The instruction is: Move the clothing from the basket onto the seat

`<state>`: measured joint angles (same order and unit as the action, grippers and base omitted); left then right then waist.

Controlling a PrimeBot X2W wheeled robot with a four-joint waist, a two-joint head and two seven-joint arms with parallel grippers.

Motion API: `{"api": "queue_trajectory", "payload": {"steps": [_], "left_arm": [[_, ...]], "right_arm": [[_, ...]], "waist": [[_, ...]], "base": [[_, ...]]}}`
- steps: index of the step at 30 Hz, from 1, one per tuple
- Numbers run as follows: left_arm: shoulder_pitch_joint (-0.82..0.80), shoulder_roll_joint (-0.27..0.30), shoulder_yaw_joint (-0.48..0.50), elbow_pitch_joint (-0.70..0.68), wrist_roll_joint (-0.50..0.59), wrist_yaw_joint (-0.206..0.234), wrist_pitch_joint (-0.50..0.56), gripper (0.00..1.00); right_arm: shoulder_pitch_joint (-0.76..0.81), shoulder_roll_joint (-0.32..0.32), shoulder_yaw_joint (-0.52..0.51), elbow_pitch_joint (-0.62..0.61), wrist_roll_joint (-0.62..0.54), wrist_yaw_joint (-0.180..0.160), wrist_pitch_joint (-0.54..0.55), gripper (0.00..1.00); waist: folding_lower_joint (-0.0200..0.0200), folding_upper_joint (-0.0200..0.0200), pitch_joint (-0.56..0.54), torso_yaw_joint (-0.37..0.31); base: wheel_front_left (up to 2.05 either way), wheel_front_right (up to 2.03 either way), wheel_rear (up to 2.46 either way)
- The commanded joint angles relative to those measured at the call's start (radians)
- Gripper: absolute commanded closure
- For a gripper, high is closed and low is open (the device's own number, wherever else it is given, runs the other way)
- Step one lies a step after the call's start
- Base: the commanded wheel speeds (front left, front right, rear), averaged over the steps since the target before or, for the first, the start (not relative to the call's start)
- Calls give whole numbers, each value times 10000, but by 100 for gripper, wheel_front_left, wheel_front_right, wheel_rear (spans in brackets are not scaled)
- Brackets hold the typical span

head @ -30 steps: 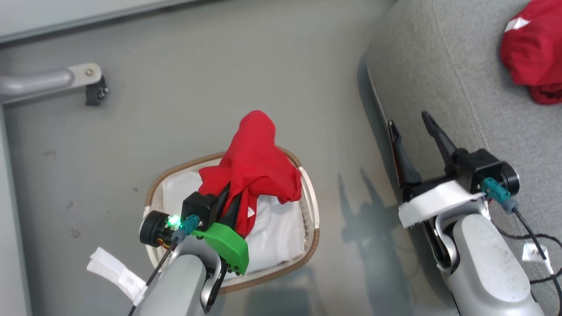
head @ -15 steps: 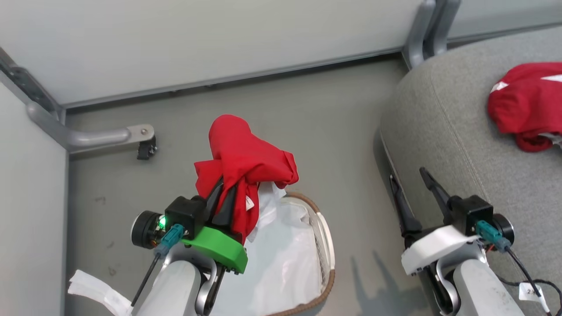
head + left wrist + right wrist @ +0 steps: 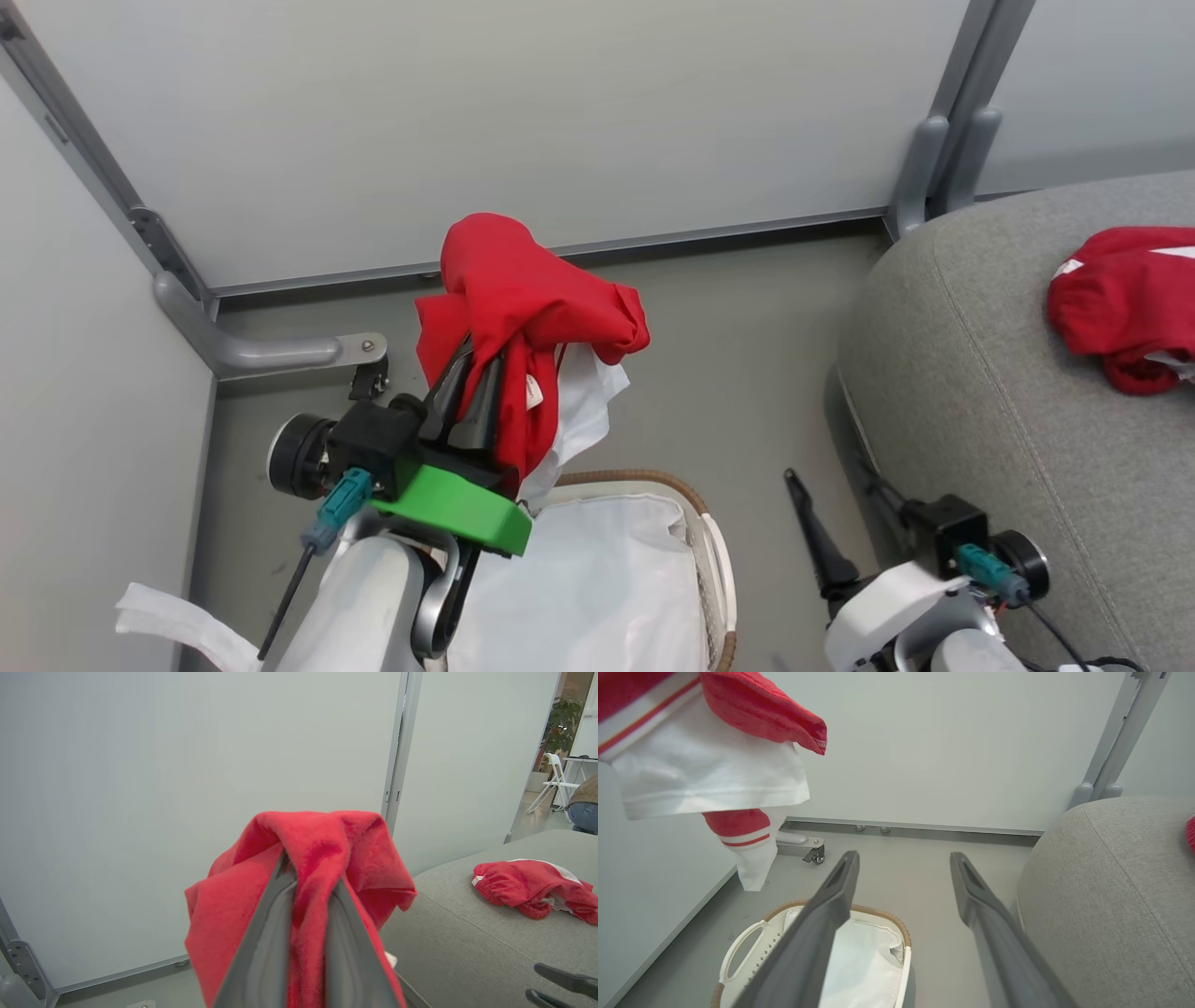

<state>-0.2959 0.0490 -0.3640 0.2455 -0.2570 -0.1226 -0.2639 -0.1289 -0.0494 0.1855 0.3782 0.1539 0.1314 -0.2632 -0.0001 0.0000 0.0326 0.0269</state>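
My left gripper [image 3: 471,359] is shut on a bright red garment [image 3: 523,299] with white panels. It holds the garment up above the oval white basket [image 3: 711,551], and the cloth drapes over the fingertips [image 3: 275,891]. The garment's white hem and striped cuff [image 3: 714,765] hang clear of the basket's tan rim [image 3: 882,914]. Inside the basket I see the white liner [image 3: 597,597]. A second red garment [image 3: 1120,299] lies on the grey seat [image 3: 980,373] at the right. My right gripper [image 3: 831,481] is open and holds nothing, low between the basket and the seat's edge.
Pale partition walls close the back and left. A grey metal foot with a castor [image 3: 280,353] sits on the floor at the left, and a post [image 3: 943,140] stands by the seat's corner. Bare grey floor lies between the basket and the seat.
The head camera has tilted up, so the whole picture has shifted down. My left gripper has lifted the red garment out of the basket. The right gripper stays open.
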Motion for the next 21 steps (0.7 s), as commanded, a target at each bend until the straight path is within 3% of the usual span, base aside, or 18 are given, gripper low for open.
{"api": "queue_trajectory", "payload": {"steps": [1, 12, 21], "left_arm": [[153, 34, -40, -56, -87, 47, -7, 100], [57, 34, -509, -5, -265, 82, -7, 100], [-11, 32, -1020, 133, -428, 144, -7, 100]], "right_arm": [[123, -36, 193, 19, -97, -14, -23, 0], [-1137, -228, 2310, -258, -996, -14, -21, 0], [-2556, -324, 3226, -304, -1831, -14, -21, 0]], "waist": [[1, 0, -122, 131], [1, 0, -78, 502], [1, 0, -69, 837]], "base": [[0, 0, 0], [0, 0, 0], [0, 0, 0]]}}
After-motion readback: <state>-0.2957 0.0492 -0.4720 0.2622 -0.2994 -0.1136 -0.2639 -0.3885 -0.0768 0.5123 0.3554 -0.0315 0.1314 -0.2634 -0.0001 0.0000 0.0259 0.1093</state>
